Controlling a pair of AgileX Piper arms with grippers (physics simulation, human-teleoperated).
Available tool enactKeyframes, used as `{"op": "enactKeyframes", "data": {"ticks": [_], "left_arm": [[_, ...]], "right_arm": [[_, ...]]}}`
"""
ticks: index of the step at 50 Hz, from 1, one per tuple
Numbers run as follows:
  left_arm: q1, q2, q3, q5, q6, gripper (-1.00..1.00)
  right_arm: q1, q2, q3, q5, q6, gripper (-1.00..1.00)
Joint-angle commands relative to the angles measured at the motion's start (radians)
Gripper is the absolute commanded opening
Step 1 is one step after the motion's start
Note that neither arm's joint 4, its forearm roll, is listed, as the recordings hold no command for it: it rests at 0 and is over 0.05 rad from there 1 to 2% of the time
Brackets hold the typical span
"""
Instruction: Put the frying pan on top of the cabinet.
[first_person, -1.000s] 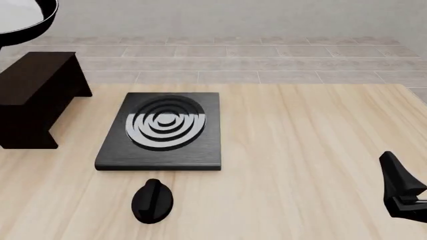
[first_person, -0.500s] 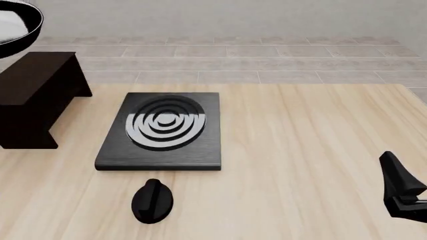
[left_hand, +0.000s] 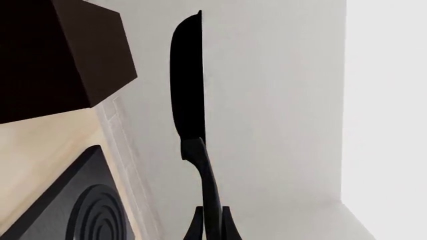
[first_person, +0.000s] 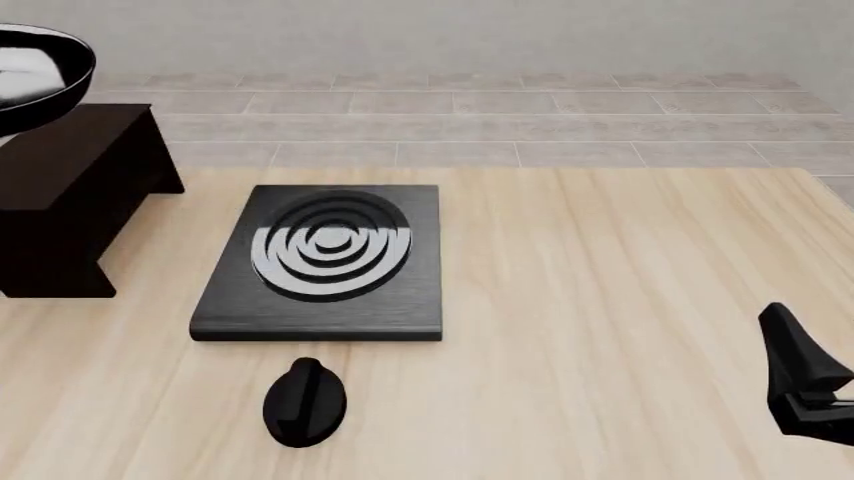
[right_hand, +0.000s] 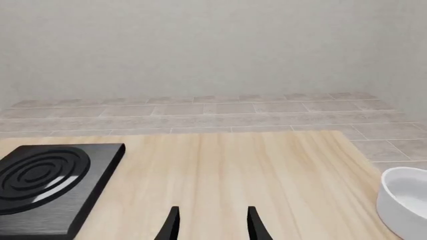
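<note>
Over at the far left of the table, the frying pan (first_person: 34, 75) hangs just above the cabinet (first_person: 74, 190), its glossy bowl showing at the edge of the front view with the handle out of frame. Left gripper (left_hand: 212, 222) is pinched narrow on the end of that long handle, and the wrist view shows the pan edge-on against the wall, cabinet corner (left_hand: 60, 55) close beside it.

Danger now, as I judge it: that grip sits far out on the handle, so the pan could twist or droop on the way down. Let go with the pan off-centre, or tilted, and it may tip off the flat top toward the ringed slab (first_person: 324, 262).

Right gripper (right_hand: 211, 222) idles low at the right, fingers apart with nothing between them.

Only the left wrist view reveals the grip itself; the front view never shows that arm. Only the right wrist view catches a white bowl (right_hand: 403, 202) at the table's right.
</note>
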Motion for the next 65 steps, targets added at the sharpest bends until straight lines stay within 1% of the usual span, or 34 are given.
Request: {"op": "enactKeyframes", "data": {"ticks": [1,10,15,26,31,32,34,37,49,65], "left_arm": [[0.022,0.068,-0.026,-0.074,-0.005,-1.0],[0.037,0.128,-0.033,-0.112,-0.011,-1.0],[0.047,0.173,-0.043,-0.137,-0.013,-1.0],[0.047,0.238,-0.043,-0.192,-0.023,-1.0],[0.045,0.256,-0.052,-0.209,-0.02,-1.0],[0.051,0.256,-0.061,-0.203,-0.009,-1.0],[0.049,0.276,-0.057,-0.222,-0.017,-1.0],[0.043,0.296,-0.06,-0.235,-0.02,-1.0],[0.063,0.351,-0.072,-0.283,-0.031,-1.0],[0.093,0.423,-0.082,-0.351,-0.044,-1.0]], "right_arm": [[0.0,0.008,0.0,-0.006,-0.001,1.0],[-0.001,-0.017,0.001,0.018,0.0,1.0],[-0.001,0.005,0.0,-0.002,0.001,1.0],[-0.002,0.009,0.001,-0.006,0.002,1.0],[-0.003,0.015,0.0,-0.012,0.002,1.0],[-0.003,0.016,0.0,-0.012,0.002,1.0],[-0.004,0.003,0.0,0.0,0.002,1.0],[-0.004,0.01,0.0,-0.007,0.002,1.0],[-0.005,0.009,0.001,-0.005,0.004,1.0],[-0.005,0.036,0.001,-0.03,0.005,1.0]]}}
